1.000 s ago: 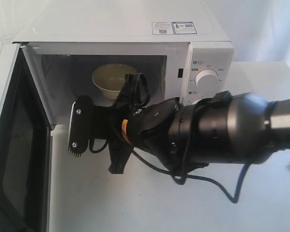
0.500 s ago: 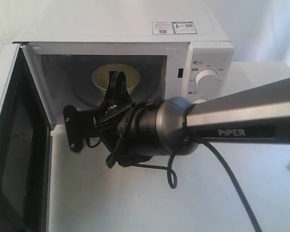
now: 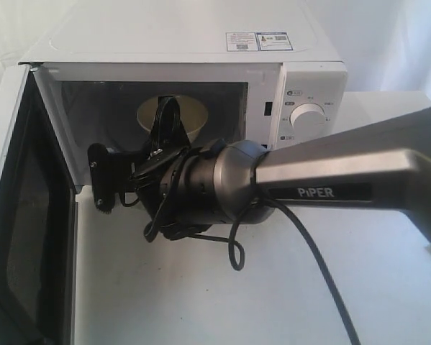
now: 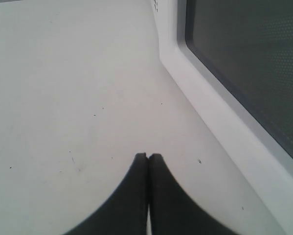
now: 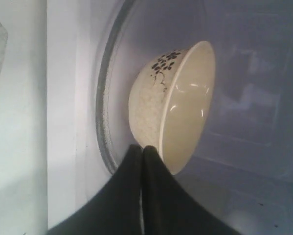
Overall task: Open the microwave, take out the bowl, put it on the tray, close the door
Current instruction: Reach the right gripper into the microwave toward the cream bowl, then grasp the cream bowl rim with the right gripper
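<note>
The white microwave [image 3: 201,43] stands with its door [image 3: 14,215] swung wide open to the left. Inside, the cream bowl [image 3: 190,115] sits upright on the glass turntable [image 5: 104,98]. A dark flower sprig marks the bowl [image 5: 180,107] on its outer wall. My right gripper [image 3: 167,108] reaches into the cavity mouth. Its shut, empty tips [image 5: 142,148] lie right at the bowl's near rim; whether they touch it I cannot tell. My left gripper [image 4: 147,156] is shut and empty, well above the white table beside the door's dark window [image 4: 244,73]. The tray is out of view.
The right arm's dark wrist and trailing cable [image 3: 237,244] hang over the table in front of the microwave. Two white dials [image 3: 309,115] sit on the right panel. The open door stands along the left side of the table [image 3: 165,302].
The right arm has pushed forward and left towards the cavity, its wrist turning. The shut fingertips moved roughly level to just in front of the bowl.
</note>
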You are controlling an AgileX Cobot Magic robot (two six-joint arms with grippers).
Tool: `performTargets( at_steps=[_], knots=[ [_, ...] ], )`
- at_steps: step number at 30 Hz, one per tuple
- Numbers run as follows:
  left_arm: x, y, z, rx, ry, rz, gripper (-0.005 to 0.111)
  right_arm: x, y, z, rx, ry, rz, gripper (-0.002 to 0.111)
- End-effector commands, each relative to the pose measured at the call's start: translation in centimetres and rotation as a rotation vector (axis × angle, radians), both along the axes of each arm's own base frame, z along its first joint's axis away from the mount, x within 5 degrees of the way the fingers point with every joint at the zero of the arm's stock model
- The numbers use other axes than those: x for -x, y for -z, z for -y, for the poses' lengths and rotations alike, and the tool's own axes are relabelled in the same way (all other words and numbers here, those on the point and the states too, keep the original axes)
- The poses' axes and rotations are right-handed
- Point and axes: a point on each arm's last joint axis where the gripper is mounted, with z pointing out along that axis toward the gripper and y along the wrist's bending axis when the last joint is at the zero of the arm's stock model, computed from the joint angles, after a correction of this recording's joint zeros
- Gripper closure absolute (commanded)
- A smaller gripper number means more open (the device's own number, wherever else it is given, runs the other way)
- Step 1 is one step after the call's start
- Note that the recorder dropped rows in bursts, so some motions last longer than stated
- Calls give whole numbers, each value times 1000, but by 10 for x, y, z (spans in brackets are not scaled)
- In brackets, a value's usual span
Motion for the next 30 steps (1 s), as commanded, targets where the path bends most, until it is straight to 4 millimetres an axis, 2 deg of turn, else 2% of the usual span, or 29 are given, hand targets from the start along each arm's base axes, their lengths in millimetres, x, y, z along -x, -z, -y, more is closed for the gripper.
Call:
performTargets(
  at_steps=[1, 4, 11, 14, 24, 30],
  knots=[
    [0, 1, 0, 12, 0, 1, 107, -9, -4, 4, -66, 22, 24, 108],
    [0, 1, 0, 12, 0, 1, 107, -12, -4, 7, -85, 20, 11, 103],
    [0, 1, 0, 12, 0, 1, 107, -16, -3, 8, -110, -9, -5, 67],
    [0, 1, 0, 12, 0, 1, 107, -17, -4, 8, -105, -19, 9, 60],
    [0, 1, 0, 12, 0, 1, 107, -27, -6, 16, -153, -5, 19, 59],
    [0, 1, 0, 12, 0, 1, 107, -27, -7, 13, -198, -24, -3, 59]
  ],
)
